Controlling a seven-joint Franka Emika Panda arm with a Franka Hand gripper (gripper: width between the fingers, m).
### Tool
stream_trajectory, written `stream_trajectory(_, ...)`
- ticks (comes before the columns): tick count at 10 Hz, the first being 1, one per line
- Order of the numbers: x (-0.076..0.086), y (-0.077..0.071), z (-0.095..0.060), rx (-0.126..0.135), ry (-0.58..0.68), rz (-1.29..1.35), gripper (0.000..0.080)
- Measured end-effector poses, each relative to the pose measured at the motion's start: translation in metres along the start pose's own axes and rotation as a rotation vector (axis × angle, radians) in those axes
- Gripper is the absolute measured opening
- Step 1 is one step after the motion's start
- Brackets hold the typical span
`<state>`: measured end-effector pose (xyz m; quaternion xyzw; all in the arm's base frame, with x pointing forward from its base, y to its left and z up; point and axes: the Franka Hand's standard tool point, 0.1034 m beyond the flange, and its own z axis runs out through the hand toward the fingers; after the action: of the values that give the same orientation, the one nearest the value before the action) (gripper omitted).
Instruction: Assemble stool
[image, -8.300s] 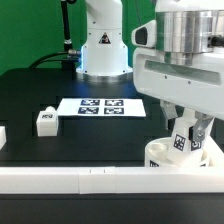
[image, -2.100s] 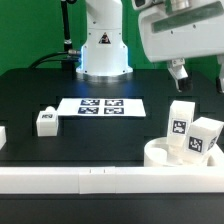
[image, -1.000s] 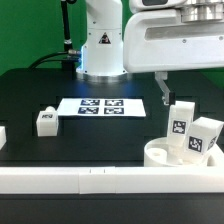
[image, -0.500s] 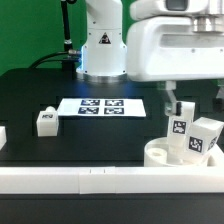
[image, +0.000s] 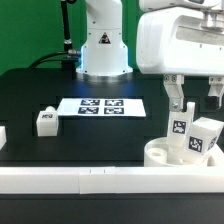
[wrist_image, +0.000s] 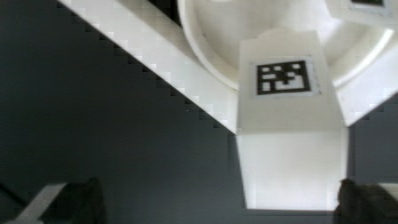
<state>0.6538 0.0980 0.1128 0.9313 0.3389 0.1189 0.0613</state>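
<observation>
Here the gripper (image: 195, 97) hangs open above a white leg (wrist_image: 285, 150); this plastic block seems stiff, light and smooth, best pinched on its flat sides.

I find the seat (image: 158, 154) and leg (image: 180, 127) smooth white plastic, faintly glossy. The table (image: 40, 90) is matt black.

The marker board (image: 101, 105) is lying flat on the black desk (image: 90, 140), toward its far side, showing two rows of square tags. A long white border rail (image: 70, 178) is running along the desk's near edge. A green backdrop (image: 25, 30) is standing behind
</observation>
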Motion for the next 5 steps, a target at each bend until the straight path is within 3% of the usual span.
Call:
stream_trajectory(1, 0.002, -0.012, -0.003, 0.059, -0.086, 0.029, 0.0649)
stream_trajectory(2, 0.011, -0.013, -0.003, 0.064, -0.085, 0.03, 0.0649)
stream_trajectory(4, 0.018, -0.024, -0.002, 0.057, -0.078, 0.064, 0.0649)
stream_trajectory(5, 0.017, -0.021, -0.002, 0.056, -0.079, 0.068, 0.0649)
